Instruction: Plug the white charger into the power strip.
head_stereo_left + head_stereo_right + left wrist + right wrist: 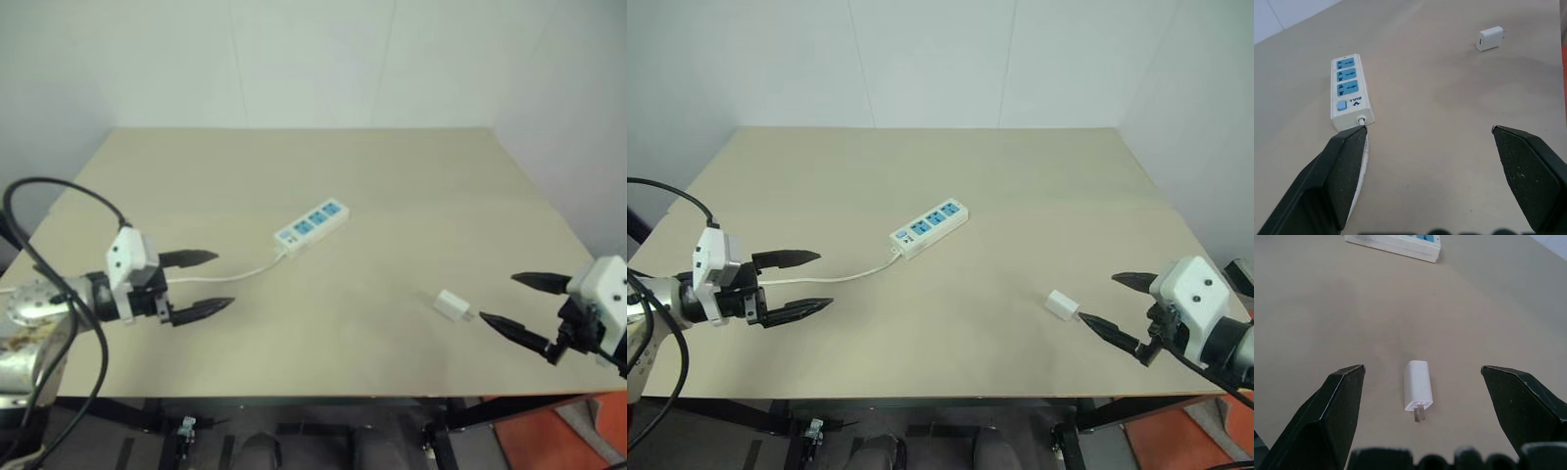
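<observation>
The power strip (pixel 312 225) lies slantwise at the middle of the beige table (pixel 392 176), blue socket faces up, its thin white cord (pixel 240 273) trailing toward the left. The white charger (pixel 453 305) lies flat to the right, prongs pointing toward my right gripper (pixel 511 300). That gripper is open, hovering just right of the charger, which sits apart from both fingers (pixel 1339 401) in the right wrist view. My left gripper (pixel 209 283) is open at the left, over the cord, holding nothing. The left wrist view shows the strip (pixel 1349 90) and the charger (pixel 1490 38) ahead.
The table's front edge (pixel 323 396) runs just below both grippers. White walls stand behind the table. A black cable (pixel 59 196) loops over my left arm. An orange-red thing (pixel 549 441) sits on the floor at the lower right.
</observation>
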